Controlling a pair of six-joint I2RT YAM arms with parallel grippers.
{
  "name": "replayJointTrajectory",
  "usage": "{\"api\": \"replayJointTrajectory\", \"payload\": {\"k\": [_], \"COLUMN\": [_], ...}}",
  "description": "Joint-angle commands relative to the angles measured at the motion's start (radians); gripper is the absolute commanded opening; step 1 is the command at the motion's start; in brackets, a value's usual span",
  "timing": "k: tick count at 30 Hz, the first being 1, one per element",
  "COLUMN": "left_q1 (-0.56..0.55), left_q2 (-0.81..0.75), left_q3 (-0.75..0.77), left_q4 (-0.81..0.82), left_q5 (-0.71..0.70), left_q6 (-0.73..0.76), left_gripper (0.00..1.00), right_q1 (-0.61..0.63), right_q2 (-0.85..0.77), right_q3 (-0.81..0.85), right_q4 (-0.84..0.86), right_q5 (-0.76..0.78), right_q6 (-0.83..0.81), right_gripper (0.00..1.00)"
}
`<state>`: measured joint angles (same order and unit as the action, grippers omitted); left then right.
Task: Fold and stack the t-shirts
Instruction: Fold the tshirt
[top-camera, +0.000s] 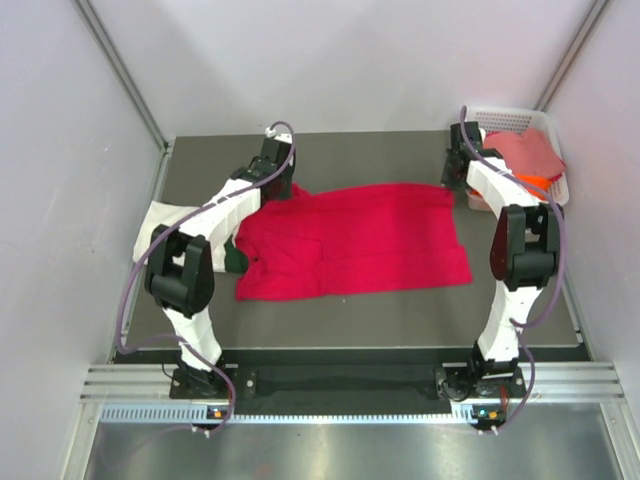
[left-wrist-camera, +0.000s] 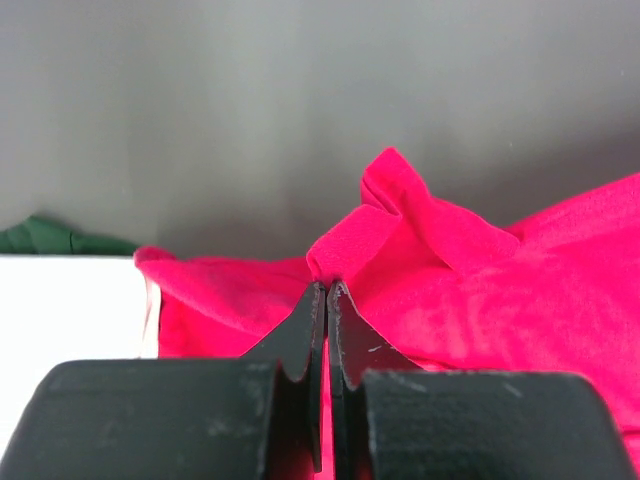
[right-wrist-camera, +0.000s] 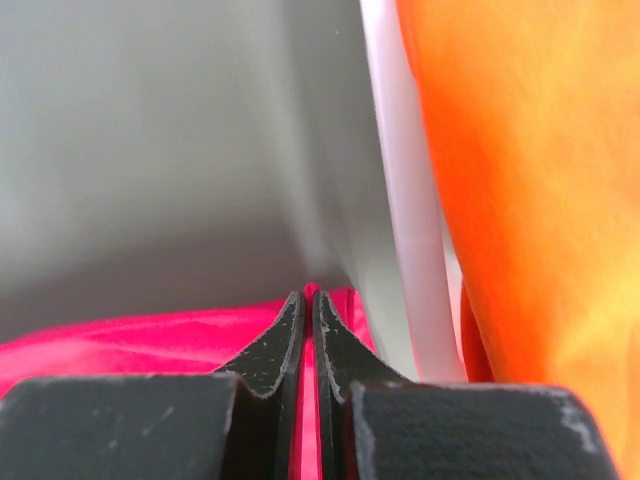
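A soft crimson-red t-shirt (top-camera: 360, 240) lies spread out flat in the middle of the dark grey worktop (top-camera: 350, 320). It has a few bumps and folds along its left side.

The left tool (left-wrist-camera: 327, 288) is at the far left corner of the crimson-red t-shirt. Its two black fingers are pressed tight together, and a little fold of the red cloth is pinched at their tips. The cloth sticks up in a small peak just past them.

The right tool (right-wrist-camera: 308, 296) is at the far right corner of the same t-shirt. Its fingers are squeezed together too, with red cloth showing in the thin gap between them.

A white plastic lattice basket (top-camera: 500, 112) sits at the far right corner of the worktop, just beside the right tool. A dusty pink t-shirt (top-camera: 525, 150) lies on top inside it, and an orange t-shirt (right-wrist-camera: 530, 200) is in there as well.

A cream-white t-shirt (top-camera: 160, 215) lies at the left edge of the worktop, partly under the left arm. A bit of dark green cloth (left-wrist-camera: 50, 238) shows next to it.
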<state>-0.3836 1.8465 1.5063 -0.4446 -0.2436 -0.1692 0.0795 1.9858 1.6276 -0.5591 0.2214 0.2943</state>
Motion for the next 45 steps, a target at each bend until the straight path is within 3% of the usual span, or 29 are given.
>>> {"api": "replayJointTrajectory", "payload": {"k": [1,17,35,45], "left_q1": [-0.027,-0.123,-0.176,-0.257], "left_q2": [-0.093,-0.150,-0.343,-0.389], "left_q3": [-0.038,-0.135,-0.371,-0.406], "left_q4": [0.033,-0.048,-0.016,-0.051], "left_q5": [-0.045,-0.201,-0.209,-0.243], "left_q6": [-0.015,-0.102,-0.187,-0.239], "left_gripper": [0.00,0.00,0.00,0.00], "right_q1": [-0.011,-0.021,-0.029,-0.038], "right_q2": [-0.094,-0.217,-0.360,-0.398], "right_q3": [-0.044,-0.198,-0.431,-0.483], "right_q4": [0.037,0.090,0.202,0.212], "right_q5": [0.018,0.053,0.064,0.079], "right_q6": [0.016,0.029,0.083,0.095], "right_gripper": [0.00,0.00,0.00,0.00]}}
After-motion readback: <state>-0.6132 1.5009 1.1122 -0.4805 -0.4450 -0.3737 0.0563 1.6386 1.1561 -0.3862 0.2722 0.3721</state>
